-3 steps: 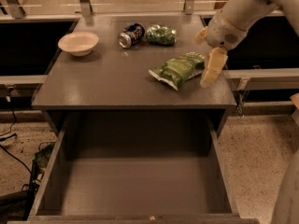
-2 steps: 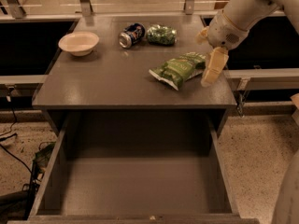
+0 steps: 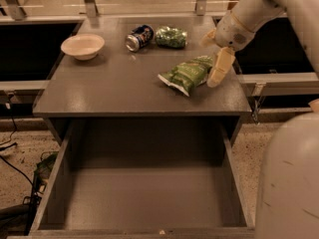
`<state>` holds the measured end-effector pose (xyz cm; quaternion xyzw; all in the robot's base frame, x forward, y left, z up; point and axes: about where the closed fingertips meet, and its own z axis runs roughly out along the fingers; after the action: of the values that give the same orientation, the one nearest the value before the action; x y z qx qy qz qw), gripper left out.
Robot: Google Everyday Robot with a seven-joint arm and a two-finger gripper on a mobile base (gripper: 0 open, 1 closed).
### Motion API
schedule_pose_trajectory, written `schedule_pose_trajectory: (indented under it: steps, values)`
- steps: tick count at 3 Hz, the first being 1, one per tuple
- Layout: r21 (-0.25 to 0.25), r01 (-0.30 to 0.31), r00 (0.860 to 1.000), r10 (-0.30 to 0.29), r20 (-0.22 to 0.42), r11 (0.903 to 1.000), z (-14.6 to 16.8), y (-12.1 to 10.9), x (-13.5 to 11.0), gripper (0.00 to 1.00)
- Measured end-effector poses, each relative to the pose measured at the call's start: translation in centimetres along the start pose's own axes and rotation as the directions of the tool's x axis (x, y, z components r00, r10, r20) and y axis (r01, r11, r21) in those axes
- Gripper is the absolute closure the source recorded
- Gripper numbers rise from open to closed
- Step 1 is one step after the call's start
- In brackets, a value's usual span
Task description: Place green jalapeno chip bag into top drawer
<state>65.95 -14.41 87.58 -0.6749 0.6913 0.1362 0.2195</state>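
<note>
The green jalapeno chip bag (image 3: pixel 187 74) lies flat on the grey cabinet top (image 3: pixel 114 86), right of the middle. My gripper (image 3: pixel 213 56) is at the bag's right end, low over the cabinet top. It is open, with one pale finger (image 3: pixel 220 68) down beside the bag and the other (image 3: pixel 208 37) behind it. The bag rests on the surface, not lifted. The top drawer (image 3: pixel 144 198) is pulled wide open below the cabinet's front edge, and its flat bottom is bare.
A white bowl (image 3: pixel 82 46) sits at the back left. A tipped soda can (image 3: pixel 139 37) and a small round dark-green bag (image 3: pixel 171 37) lie at the back centre. A railing runs behind the cabinet. My pale body (image 3: pixel 289 183) fills the lower right.
My gripper has edged slightly left, closer to the chip bag's right end. The bag and the drawer have not moved.
</note>
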Motion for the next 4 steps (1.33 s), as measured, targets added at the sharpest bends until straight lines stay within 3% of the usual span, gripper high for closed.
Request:
schedule_pose_trajectory:
  steps: [1,2,3,4]
  values:
    - [-0.036,-0.007,0.998,0.009,0.065,0.9993,3.2,-3.2,-0.8,0.00]
    - [-0.020,-0.008,0.997,0.009,0.073,0.9998,3.5,-3.9,-1.0,0.00]
    - [-0.024,0.007,0.997,-0.005,0.080,0.9997,3.9,-3.3,-0.9,0.00]
    - [-0.063,-0.006,0.994,0.013,0.107,0.9980,5.3,-1.6,0.3,0.00]
